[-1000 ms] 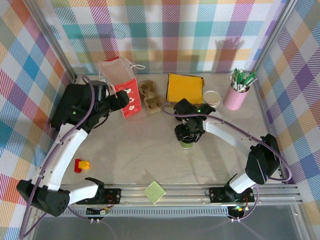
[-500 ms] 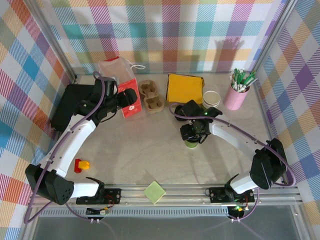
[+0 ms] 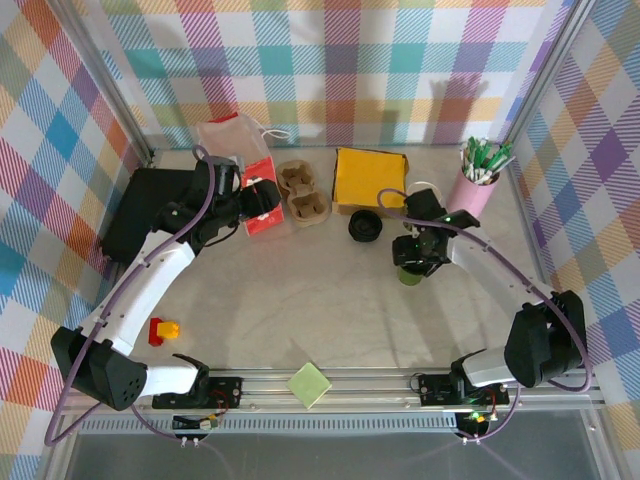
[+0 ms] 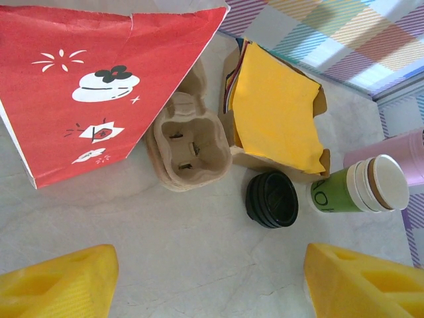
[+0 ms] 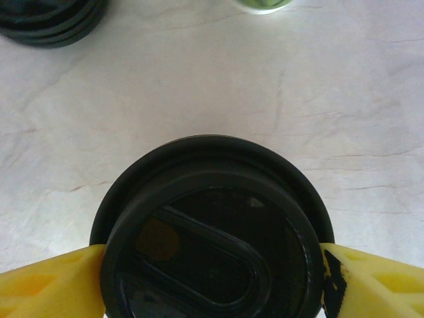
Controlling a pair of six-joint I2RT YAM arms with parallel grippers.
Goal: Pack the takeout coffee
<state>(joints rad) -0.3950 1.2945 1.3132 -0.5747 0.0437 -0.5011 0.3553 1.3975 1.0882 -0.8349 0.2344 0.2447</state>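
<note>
The right pincer (image 3: 417, 258) is pinching the takeout coffee (image 3: 410, 277), a small green cup with a round black lid. In the right wrist view its two yellow fingers (image 5: 50, 281) press against opposite sides of the lid. The cup is at the right of the middle of the counter (image 3: 300, 300), near the front of the pink cup of pens (image 3: 474, 186). I cannot tell if it stands on the counter or is lifted a little. A pile of loose black lids (image 3: 365, 226) lies near it on the left, apart from it. The left pincer (image 4: 211, 250) is spread wide with nothing between its fingers, and it hangs just beside the red paper bag (image 4: 86, 86) at the back left. Right of the bag lies a brown cardboard cup carrier (image 4: 189, 142), touching the bag's edge, and then comes a yellow pile of napkins (image 4: 275, 112). A stack of white and green cups without lids (image 4: 361, 189) is just beside the pink cup. Near the front edge there are a small red and yellow block (image 3: 163, 330) and a green pad (image 3: 309, 384).
</note>
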